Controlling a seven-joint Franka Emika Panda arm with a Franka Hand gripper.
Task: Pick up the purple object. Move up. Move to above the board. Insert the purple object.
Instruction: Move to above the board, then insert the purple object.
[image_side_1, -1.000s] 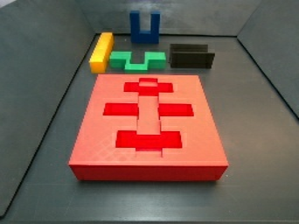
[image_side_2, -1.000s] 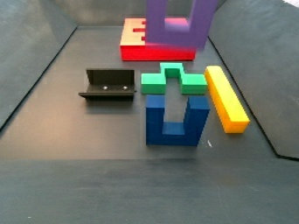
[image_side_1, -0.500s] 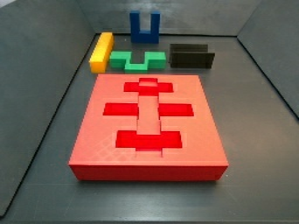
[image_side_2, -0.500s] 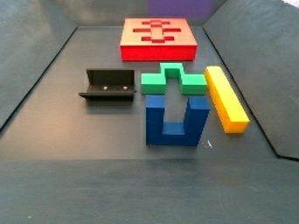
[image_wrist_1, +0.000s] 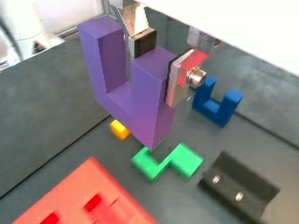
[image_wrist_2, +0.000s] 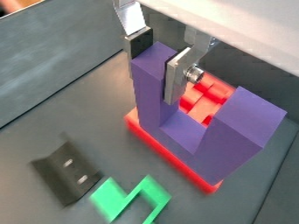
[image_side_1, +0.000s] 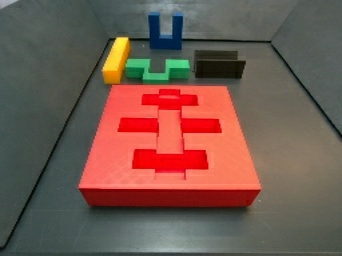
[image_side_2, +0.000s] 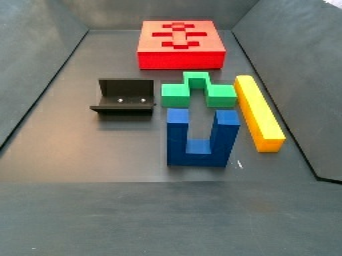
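My gripper (image_wrist_1: 162, 66) is shut on one prong of the purple object (image_wrist_1: 126, 87), a U-shaped block, and holds it high in the air. Both wrist views show this grip (image_wrist_2: 158, 63), with the purple object (image_wrist_2: 193, 118) hanging prongs up. In a wrist view the red board (image_wrist_2: 149, 134) lies right beneath the block. The board also shows in a wrist view (image_wrist_1: 70, 197) and in both side views (image_side_1: 120, 160) (image_side_2: 187, 62), with its cut-outs open. Neither the gripper nor the purple object shows in the side views.
A blue U-shaped block (image_side_2: 201, 135) (image_side_1: 163, 30) (image_wrist_1: 216, 101), a green piece (image_side_2: 198, 92) (image_side_1: 156, 70) (image_wrist_1: 163, 162) (image_wrist_2: 128, 199) and a yellow bar (image_side_2: 259, 110) (image_side_1: 116, 58) lie beyond the board. The fixture (image_side_2: 123, 98) (image_side_1: 219, 65) (image_wrist_1: 239, 184) (image_wrist_2: 66, 166) stands beside them. Grey walls ring the floor.
The purple object was in a side view over the board one second ago. It has risen out of that view's upper edge. The pieces on the floor have not moved.
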